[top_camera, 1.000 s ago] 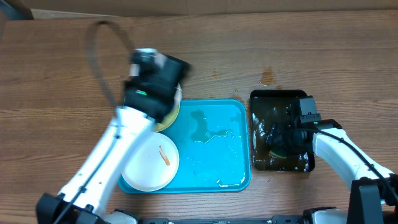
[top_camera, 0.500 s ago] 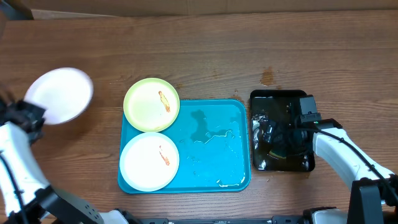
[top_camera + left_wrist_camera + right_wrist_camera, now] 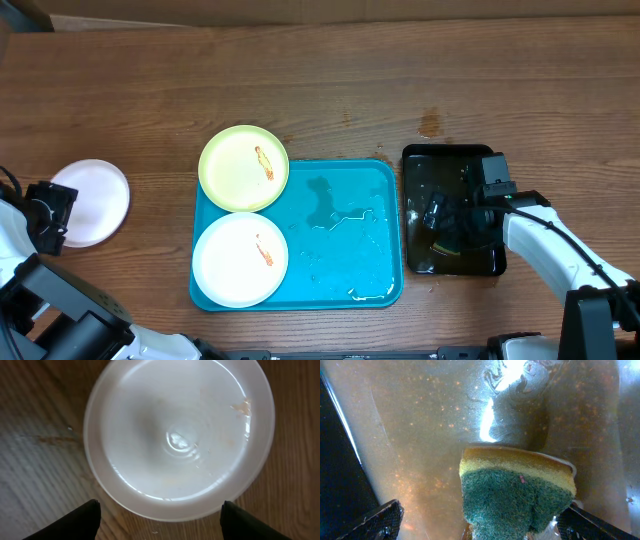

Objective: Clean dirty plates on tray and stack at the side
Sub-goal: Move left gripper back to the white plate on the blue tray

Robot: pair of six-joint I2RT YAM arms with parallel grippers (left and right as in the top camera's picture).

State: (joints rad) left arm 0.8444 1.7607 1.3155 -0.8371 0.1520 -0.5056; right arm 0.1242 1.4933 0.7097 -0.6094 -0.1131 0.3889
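A white plate [image 3: 92, 202] lies on the bare wood at the far left, a faint orange smear near its rim [image 3: 241, 407]. My left gripper [image 3: 48, 215] is open just beside it; its fingertips [image 3: 75, 522] stand apart on either side of the plate's near edge [image 3: 180, 435], with nothing held. On the turquoise tray [image 3: 345, 240] rests a second white plate [image 3: 240, 259] with an orange smear. A yellow-green plate [image 3: 243, 168], also smeared, overlaps the tray's far left corner. My right gripper [image 3: 440, 215] is open over a green-and-yellow sponge [image 3: 517, 492], which lies between its spread fingers [image 3: 380, 522].
A glossy black tray [image 3: 452, 210] holding brownish liquid stands right of the turquoise tray, and the sponge lies in it. Water puddles [image 3: 340, 215] sit on the turquoise tray's right half. A dark stain [image 3: 430, 124] marks the wood behind the black tray.
My left arm swung from the tray to the far left with a white plate, set it on the wood and opened. My right gripper widened over the sponge.
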